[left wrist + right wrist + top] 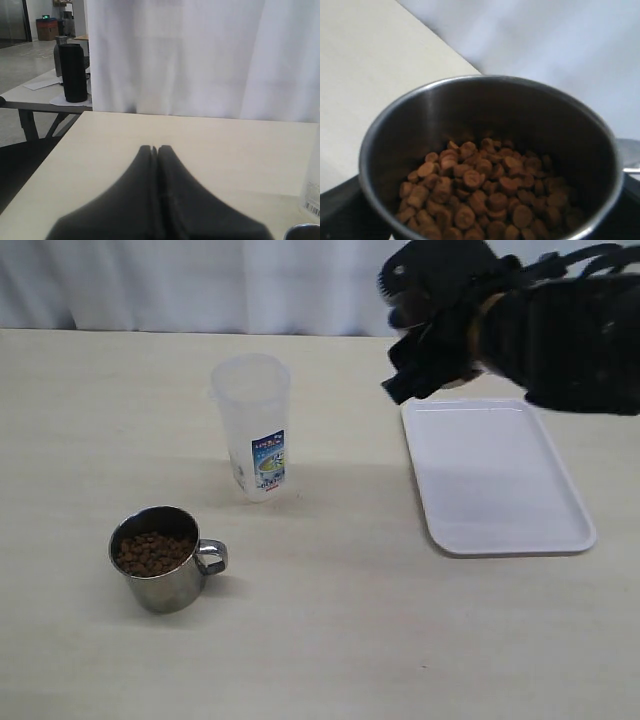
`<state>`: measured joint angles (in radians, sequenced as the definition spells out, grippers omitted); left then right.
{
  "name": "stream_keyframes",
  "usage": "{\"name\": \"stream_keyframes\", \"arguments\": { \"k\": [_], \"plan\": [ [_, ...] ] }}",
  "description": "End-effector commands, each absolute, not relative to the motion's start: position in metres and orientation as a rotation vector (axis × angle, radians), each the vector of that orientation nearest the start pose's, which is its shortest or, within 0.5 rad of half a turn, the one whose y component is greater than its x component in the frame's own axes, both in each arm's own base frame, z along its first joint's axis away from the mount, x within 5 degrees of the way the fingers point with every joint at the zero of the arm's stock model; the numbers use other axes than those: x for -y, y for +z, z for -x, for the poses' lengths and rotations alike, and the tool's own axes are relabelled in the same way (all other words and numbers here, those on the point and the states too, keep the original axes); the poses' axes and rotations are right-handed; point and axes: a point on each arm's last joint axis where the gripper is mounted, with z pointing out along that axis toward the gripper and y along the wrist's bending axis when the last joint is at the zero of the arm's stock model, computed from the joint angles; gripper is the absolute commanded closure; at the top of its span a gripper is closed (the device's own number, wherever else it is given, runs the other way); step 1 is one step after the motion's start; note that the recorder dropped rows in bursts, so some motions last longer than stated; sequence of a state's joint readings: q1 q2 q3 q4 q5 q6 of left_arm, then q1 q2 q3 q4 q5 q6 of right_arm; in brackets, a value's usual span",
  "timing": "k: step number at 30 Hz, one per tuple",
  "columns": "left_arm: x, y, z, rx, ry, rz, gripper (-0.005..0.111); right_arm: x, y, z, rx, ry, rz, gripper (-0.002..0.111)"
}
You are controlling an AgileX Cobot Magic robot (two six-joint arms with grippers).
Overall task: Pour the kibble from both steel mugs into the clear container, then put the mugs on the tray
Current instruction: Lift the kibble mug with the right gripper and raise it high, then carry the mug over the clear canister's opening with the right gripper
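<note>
- Right gripper [432, 355] clamped on held steel mug [485, 105], raised near the tray [490, 470]; mug level, likely so the kibble [485, 200] stays in until over the clear container [252, 410]
- left gripper [156, 150] jaws together, empty, raised over the bench [330, 640]
- second steel mug [160, 575] full, upright on bench, near the container
- container label [268, 462] blue-and-white; writing too small to read

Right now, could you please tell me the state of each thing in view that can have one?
Shiny steel mug on the table: upright, holding brown kibble.
Second steel mug: held by the right gripper, kibble inside.
Tall clear plastic container: upright, lidless, looks empty.
Flat white rectangular tray: nothing on it.
Left gripper: shut, holding nothing.
</note>
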<state>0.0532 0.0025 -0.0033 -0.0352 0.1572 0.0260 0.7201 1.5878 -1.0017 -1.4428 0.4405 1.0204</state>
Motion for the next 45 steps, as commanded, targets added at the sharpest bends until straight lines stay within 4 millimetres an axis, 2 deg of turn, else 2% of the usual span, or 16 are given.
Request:
{"name": "stream_keyframes", "arguments": {
  "k": [1, 4, 9, 14, 24, 38, 45],
  "plan": [
    [-0.002, 0.200, -0.056, -1.629, 0.021, 0.043, 0.107, -0.223, 0.255, -0.280, -1.742, -0.345, 0.970, 0.104],
    [-0.002, 0.200, -0.056, -1.629, 0.021, 0.043, 0.107, -0.234, 0.251, -0.276, -1.719, -0.347, 0.987, 0.104],
    [-0.002, 0.200, -0.056, -1.629, 0.021, 0.043, 0.107, -0.251, 0.260, -0.281, -1.678, -0.331, 0.982, 0.104],
    [-0.002, 0.200, -0.056, -1.629, 0.019, 0.044, 0.107, -0.270, 0.265, -0.288, -1.588, -0.319, 1.123, 0.104],
    [-0.002, 0.200, -0.056, -1.629, 0.019, 0.044, 0.107, -0.292, 0.255, -0.304, -1.489, -0.398, 1.281, 0.104],
    [-0.002, 0.200, -0.056, -1.629, 0.019, 0.044, 0.107, -0.300, 0.252, -0.303, -1.304, -0.490, 1.517, 0.104],
    [-0.002, 0.200, -0.056, -1.629, 0.021, 0.043, 0.107, -0.300, 0.252, -0.303, -1.266, -0.526, 1.555, 0.104]
  ]
}}
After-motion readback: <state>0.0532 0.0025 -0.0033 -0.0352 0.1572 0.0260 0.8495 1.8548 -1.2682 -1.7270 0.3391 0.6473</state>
